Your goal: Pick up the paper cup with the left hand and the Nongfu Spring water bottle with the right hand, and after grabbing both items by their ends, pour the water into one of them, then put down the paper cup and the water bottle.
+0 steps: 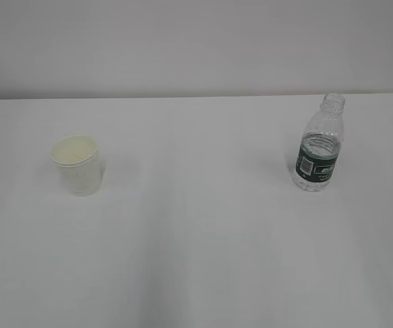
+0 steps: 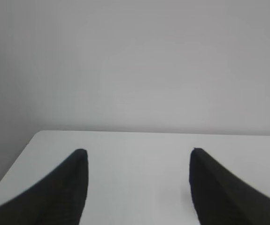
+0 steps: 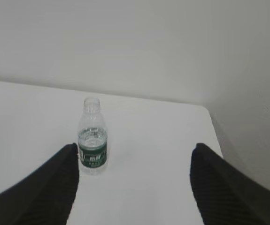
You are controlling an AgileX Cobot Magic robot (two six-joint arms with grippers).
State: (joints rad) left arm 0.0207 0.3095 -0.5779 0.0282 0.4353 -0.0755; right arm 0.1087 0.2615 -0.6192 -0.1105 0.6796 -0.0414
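White desk against a plain pale wall, nothing else on it but two items. Landmark: the paper cup, upright on the left half of the desk, mouth up, cream inside. The Nongfu Spring water bottle stands upright well to the right of the cup and slightly farther back, near the desk's right rear corner, no cap, green label band. Water level sits about at the label top, hard to read exactly. Neither arm shows in the exterior view. Left wrist view: the left claw has its fingers spread wide, nothing between them, bare desk and wall beyond; cup not seen there. Right wrist view: the right claw also wide, empty, bottle standing ahead just beside its left finger, apart from it.
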